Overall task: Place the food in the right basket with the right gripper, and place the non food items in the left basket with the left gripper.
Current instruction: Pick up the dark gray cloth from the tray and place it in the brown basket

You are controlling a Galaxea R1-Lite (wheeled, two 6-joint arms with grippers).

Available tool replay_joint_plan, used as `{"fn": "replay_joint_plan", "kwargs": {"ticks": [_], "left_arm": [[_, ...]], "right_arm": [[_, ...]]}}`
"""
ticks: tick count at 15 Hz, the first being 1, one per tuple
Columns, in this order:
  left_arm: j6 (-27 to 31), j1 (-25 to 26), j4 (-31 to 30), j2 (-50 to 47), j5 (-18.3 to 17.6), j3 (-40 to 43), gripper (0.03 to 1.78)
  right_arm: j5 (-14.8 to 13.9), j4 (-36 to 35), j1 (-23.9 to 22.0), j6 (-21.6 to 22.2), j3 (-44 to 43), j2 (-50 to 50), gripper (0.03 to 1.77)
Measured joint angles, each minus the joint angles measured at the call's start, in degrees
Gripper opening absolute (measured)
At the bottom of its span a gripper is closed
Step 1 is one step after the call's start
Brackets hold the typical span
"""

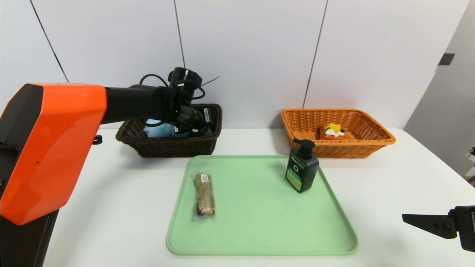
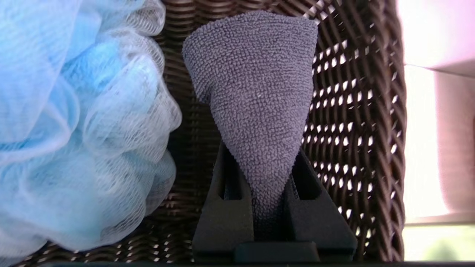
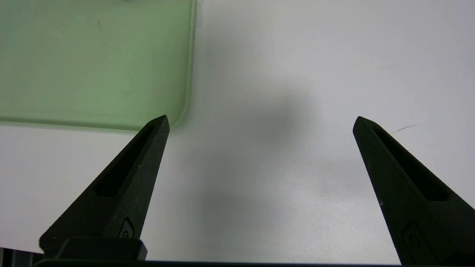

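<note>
Pinching the grey towel (image 2: 256, 96) tight, the left gripper (image 2: 259, 178) reaches inside the brown basket (image 2: 356, 122) beside the blue puff (image 2: 74, 122); the right gripper (image 3: 259, 122) hangs wide open, empty, near the tray (image 3: 92, 63).

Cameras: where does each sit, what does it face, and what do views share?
Head: up top, looking down at tray, both baskets; left arm, right claw show.
Left wrist: inside brown basket, facing towel pinched in left claw, puff beside.
Right wrist: over table, tray corner; claw open.
Shared: tray, brown basket.
</note>
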Motion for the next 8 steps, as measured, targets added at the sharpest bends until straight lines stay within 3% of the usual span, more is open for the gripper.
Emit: {"fn": "replay_joint_plan", "kwargs": {"ticks": [8], "left_arm": [[0.74,0.5,-0.21,0.35,0.2,0.0,0.23]], "right_arm": [[0.33,0.0,0.0,-0.02,0.0,0.22,1.71]]}}
